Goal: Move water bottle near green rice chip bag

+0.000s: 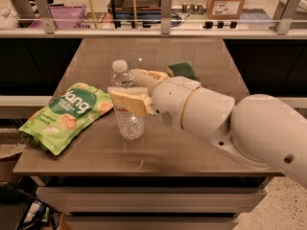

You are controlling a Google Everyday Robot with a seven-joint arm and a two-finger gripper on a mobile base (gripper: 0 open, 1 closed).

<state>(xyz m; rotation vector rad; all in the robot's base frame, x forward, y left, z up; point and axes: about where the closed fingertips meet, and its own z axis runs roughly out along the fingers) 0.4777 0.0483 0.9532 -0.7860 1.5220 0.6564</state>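
The water bottle (126,104) stands upright on the brown table (192,147), clear and ribbed with a white cap. My gripper (135,89) is shut on the water bottle at its label height, one tan finger (128,102) across its front and the other behind it. The green rice chip bag (67,115) lies flat on the table's left side, just left of the bottle, its near corner close to the bottle's base. My white arm (230,123) reaches in from the right.
A green-and-yellow sponge (182,71) lies behind the arm toward the table's back. A railing (163,30) with posts runs behind the table, with boxes and bins beyond it. The table's front edge is near the bottom.
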